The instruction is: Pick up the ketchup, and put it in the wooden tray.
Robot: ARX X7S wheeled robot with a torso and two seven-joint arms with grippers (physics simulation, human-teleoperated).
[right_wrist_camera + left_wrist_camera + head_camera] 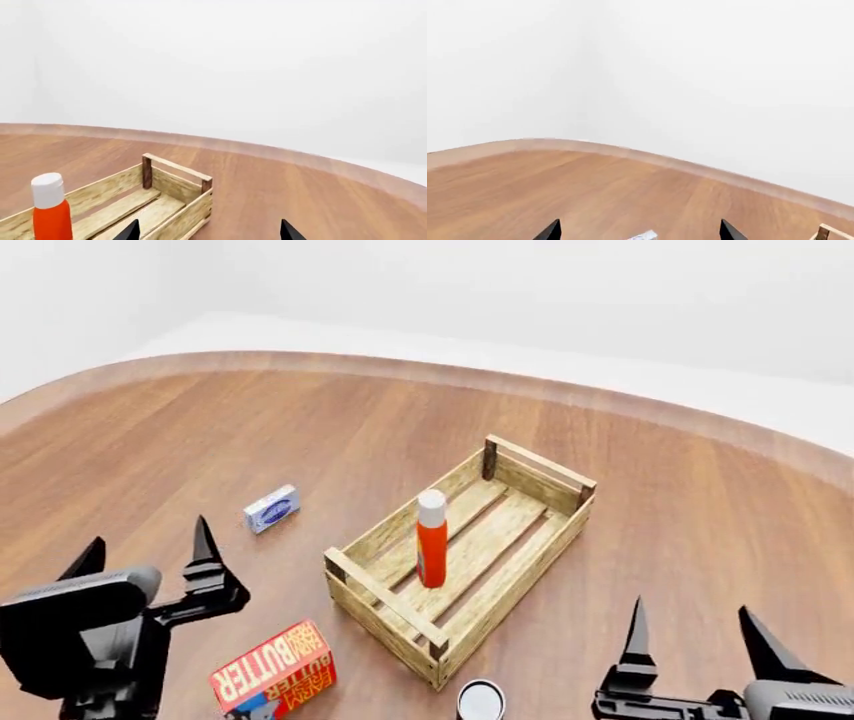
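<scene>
The ketchup point(431, 540), an orange-red bottle with a white cap, stands upright inside the wooden tray point(534, 478) in the middle of the table. It shows in the right wrist view too, the ketchup point(51, 210) inside the wooden tray point(175, 182). My left gripper point(144, 558) is open at the near left, apart from the tray, with nothing between its fingers point(550, 232). My right gripper point(691, 640) is open at the near right, also empty, its fingertips point(288, 231) wide apart.
A red-and-orange butter box point(274, 670) lies near the front, left of the tray. A small blue-and-white box point(271, 508) lies further back on the left, also seen as a small box point(642, 235). A can point(479, 700) stands by the tray's near corner.
</scene>
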